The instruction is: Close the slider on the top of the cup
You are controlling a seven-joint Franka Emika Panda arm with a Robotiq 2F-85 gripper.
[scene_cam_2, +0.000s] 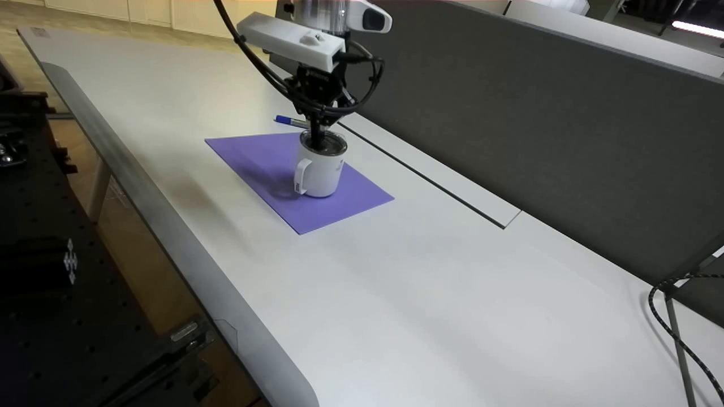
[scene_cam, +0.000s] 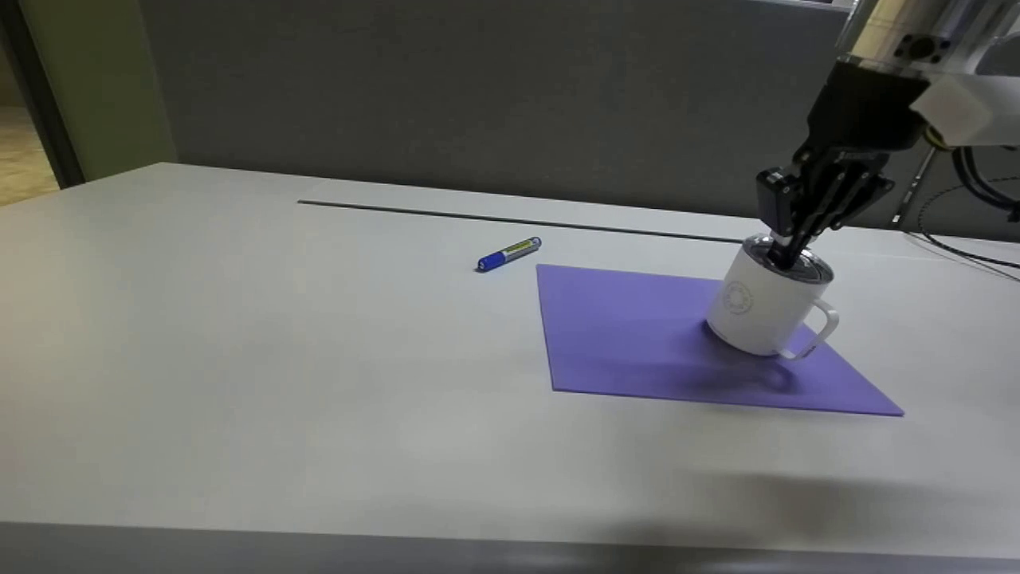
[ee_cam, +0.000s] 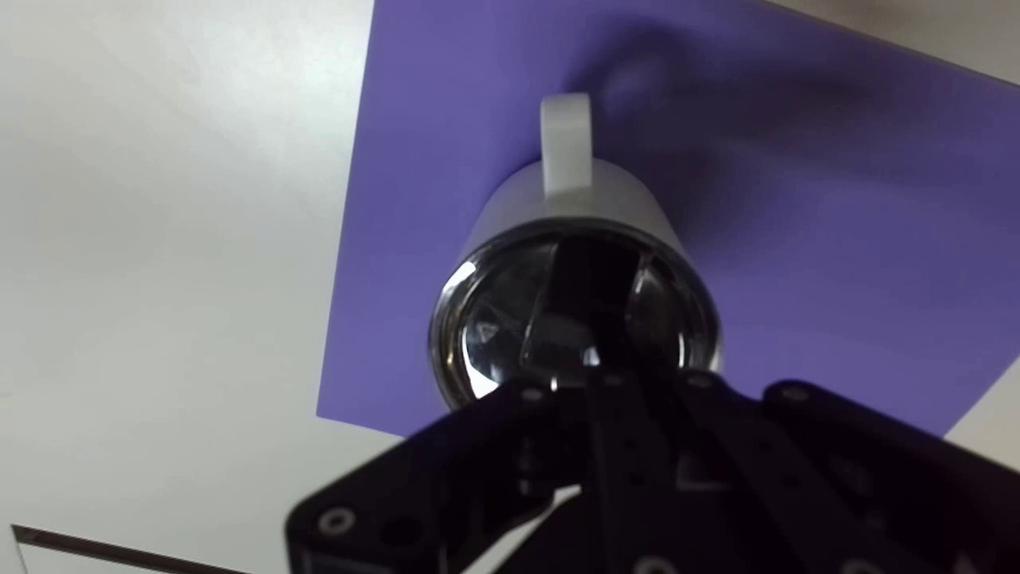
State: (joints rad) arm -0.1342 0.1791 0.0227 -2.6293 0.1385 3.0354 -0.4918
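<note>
White mug (scene_cam: pixel 763 309) with a single loop handle (ee_cam: pixel 567 142) and a pale grey circular emblem (scene_cam: pixel 737 297), standing upright near the edge of a purple mat (scene_cam: pixel 610 327). Seen in the wrist view with the handle pointing to the top. Across the mouth, a dark, glossy, see-through lid (ee_cam: pixel 504 317). Too obscured to tell: position of the slider.

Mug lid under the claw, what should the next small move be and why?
Probably a short, gentle nudge along the lid: the claw looks closed and reaches down to it. The slider is hard to make out, so I can't say which way.
</note>
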